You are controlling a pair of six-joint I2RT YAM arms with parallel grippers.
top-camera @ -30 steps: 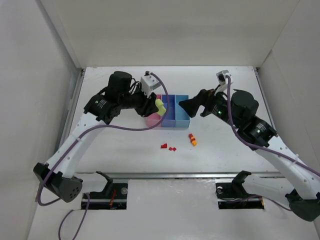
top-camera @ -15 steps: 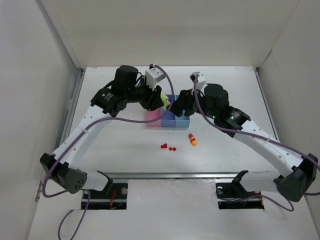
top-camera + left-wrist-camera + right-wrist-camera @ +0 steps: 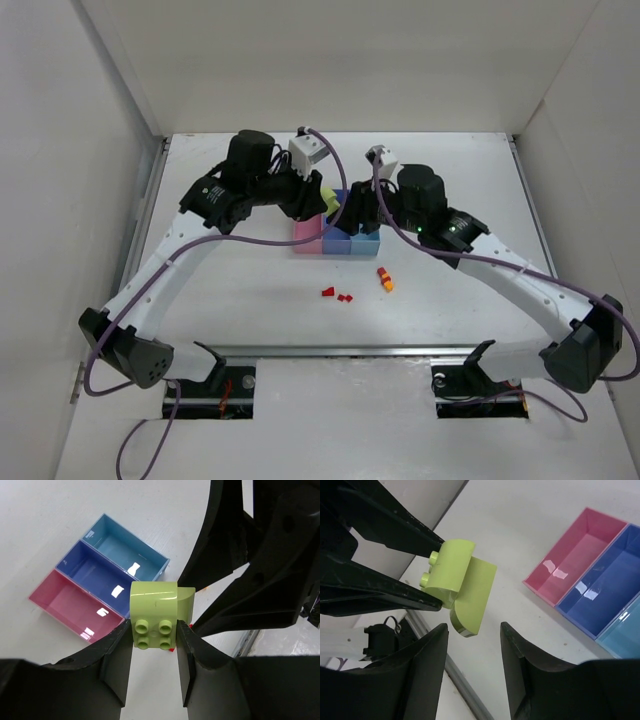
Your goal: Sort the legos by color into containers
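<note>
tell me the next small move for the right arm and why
Probably ease the right jaws forward around the free curved end of the brick, ready to close for a handover. The left jaws are shut on the yellow-green brick at its studded part, and the right jaws stand open facing it, with that end showing between them.

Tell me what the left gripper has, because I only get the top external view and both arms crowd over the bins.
Observer: The left wrist view shows the left gripper shut on the yellow-green brick, four studs facing the camera.
Operator: Is the right gripper on it too?
Observer: No. In the right wrist view the right gripper is open, with visible gaps between its fingers and the brick.
Operator: Anything in the bins?
Observer: In the left wrist view the pink bin, medium blue bin and light blue bin all look empty.
</note>
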